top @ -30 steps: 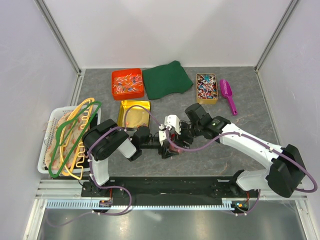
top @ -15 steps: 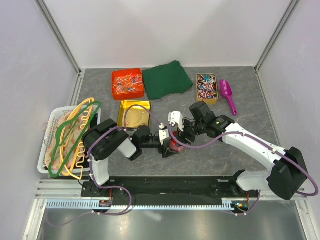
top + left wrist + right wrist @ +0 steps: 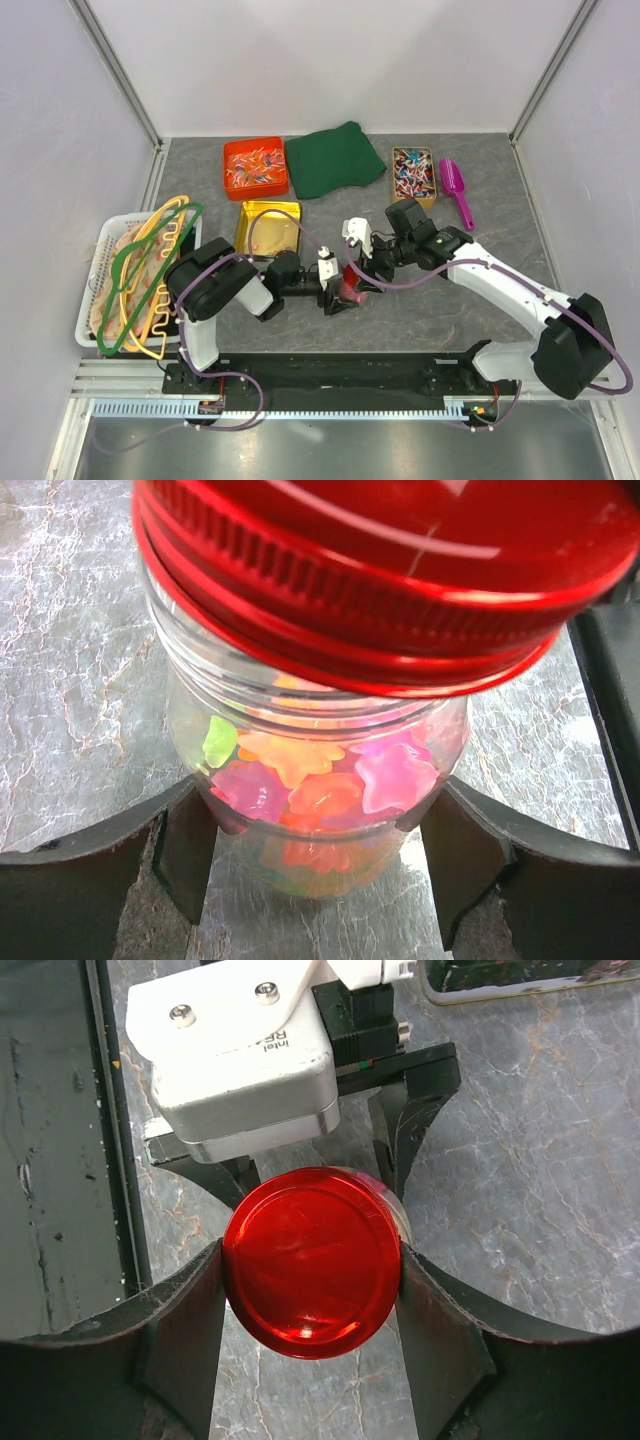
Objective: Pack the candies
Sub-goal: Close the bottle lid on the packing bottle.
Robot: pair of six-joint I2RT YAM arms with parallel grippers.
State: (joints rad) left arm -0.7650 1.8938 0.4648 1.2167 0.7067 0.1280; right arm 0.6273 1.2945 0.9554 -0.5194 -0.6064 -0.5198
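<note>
As seen from above, shows left gripper (image 3: 343, 290) and right gripper (image 3: 360, 274) meeting mid-table (image 3: 520, 200) at a small jar (image 3: 350, 290) with red lid (image 3: 349, 276); jaw states too small to judge here. Behind: orange tray (image 3: 228, 150), green cloth (image 3: 335, 160), gold tin (image 3: 240, 230), box (image 3: 392, 180) of wrapped sweets, purple scoop (image 3: 455, 185). At left: basket (image 3: 95, 290) of hangers (image 3: 150, 270).

As seen from the left wrist, shows jaws closed partway on the jar's lower body, both pads against the clear wall. Candies (image 3: 300, 790), pink, orange, yellow and green, inside the jar, filling it to about the neck. Lid on top, possibly not screwed home.

As seen from the right wrist, shows jaws part open, clasping the lid's rim on both sides. Jar upright beneath, flanked by the left fingers (image 3: 415, 1130).
</note>
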